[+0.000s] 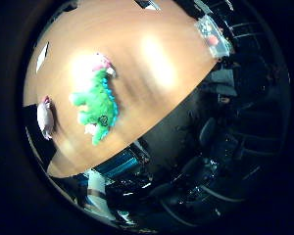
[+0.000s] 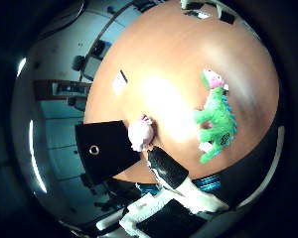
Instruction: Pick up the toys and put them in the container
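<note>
The green plush dinosaur with blue back spines and a pink head [image 1: 99,103] lay on its side on the round orange-brown wooden table [image 1: 161,58], left of centre in the little-finger view, its long axis running from the pink head down to the tail. A small pale pink plush toy [image 2: 140,133] rested near the table's edge, close beside a black-tipped white finger of the hand [image 2: 179,181]. That finger reached out fairly straight and held nothing; the rest of the hand could not be judged. A clear plastic container [image 1: 213,35] stood at the table's far rim, upper right, well apart from both toys.
</note>
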Tool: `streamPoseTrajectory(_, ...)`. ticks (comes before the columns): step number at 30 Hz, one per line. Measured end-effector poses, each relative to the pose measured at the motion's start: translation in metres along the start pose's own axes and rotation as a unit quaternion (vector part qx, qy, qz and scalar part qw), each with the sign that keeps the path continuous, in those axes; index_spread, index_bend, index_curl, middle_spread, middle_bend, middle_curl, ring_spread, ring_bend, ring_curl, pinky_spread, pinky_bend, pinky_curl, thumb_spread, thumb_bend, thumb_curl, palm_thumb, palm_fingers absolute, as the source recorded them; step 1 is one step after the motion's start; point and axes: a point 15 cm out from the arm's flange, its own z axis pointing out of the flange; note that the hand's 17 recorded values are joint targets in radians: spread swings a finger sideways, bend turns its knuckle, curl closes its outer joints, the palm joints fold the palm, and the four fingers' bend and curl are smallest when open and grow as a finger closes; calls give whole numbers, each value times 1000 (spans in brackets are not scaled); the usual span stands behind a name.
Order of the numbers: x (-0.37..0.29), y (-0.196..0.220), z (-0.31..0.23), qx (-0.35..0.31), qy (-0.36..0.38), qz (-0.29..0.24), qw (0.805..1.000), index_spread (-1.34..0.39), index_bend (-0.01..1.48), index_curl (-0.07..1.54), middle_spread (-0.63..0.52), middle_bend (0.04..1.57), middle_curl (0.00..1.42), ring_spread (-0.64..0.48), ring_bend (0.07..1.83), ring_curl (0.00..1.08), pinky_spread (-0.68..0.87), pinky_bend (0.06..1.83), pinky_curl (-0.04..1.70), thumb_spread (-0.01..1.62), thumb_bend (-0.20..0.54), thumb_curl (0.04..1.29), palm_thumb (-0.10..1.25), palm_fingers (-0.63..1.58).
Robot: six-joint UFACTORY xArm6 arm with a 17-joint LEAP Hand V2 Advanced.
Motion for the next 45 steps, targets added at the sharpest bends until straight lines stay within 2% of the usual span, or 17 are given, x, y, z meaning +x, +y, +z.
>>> streamPoseTrajectory(7, 30, -1, 58, 2, -4, 34, 999, -135, 151, 285, 193, 249, 339, 255, 332, 252, 481, 419, 389, 1116, -21, 275, 524, 60)
streamPoseTrajectory(16, 35, 6, 104, -27, -14, 48, 998, -122, 153, 267, 194, 231, 332, 255, 318, 250, 472, 412, 349, 1110, -21, 281, 529, 76)
streamPoseTrajectory(25, 30, 15, 128, -48, -18, 50, 997, -113, 151, 262, 194, 241, 338, 258, 300, 248, 470, 406, 327, 1105, -21, 282, 534, 95)
streamPoseTrajectory(34, 5, 24, 160, -63, -13, 32, 997, -102, 156, 268, 107, 306, 363, 238, 299, 251, 463, 355, 304, 1086, -13, 298, 593, 173)
streamPoseTrajectory(35, 3, 24, 161, -65, -13, 31, 997, -103, 148, 266, 90, 321, 369, 223, 324, 258, 457, 362, 306, 1081, -13, 300, 604, 220)
streamPoseTrajectory(37, 0, 22, 162, -63, -11, 28, 998, -115, 117, 241, 5, 350, 385, 98, 484, 296, 410, 413, 307, 1068, -8, 312, 666, 384)
streamPoseTrajectory(39, -1, 19, 160, -58, -8, 27, 998, -169, 146, 237, -99, 425, 433, -74, 695, 367, 185, 495, 331, 1058, -3, 328, 745, 579)
streamPoseTrajectory(41, 0, 16, 154, -47, -5, 27, 999, -228, 173, 246, -170, 478, 478, -170, 843, 426, 8, 651, 384, 1051, -4, 342, 794, 761)
streamPoseTrajectory(42, 1, 14, 150, -41, -3, 27, 999, -315, 234, 289, -253, 566, 557, -257, 958, 502, -159, 820, 469, 1046, -6, 362, 850, 892)
streamPoseTrajectory(45, 4, 9, 130, -18, 4, 28, 999, -425, 466, 418, -351, 705, 704, -313, 1102, 603, -250, 1025, 604, 1028, -7, 391, 919, 1056)
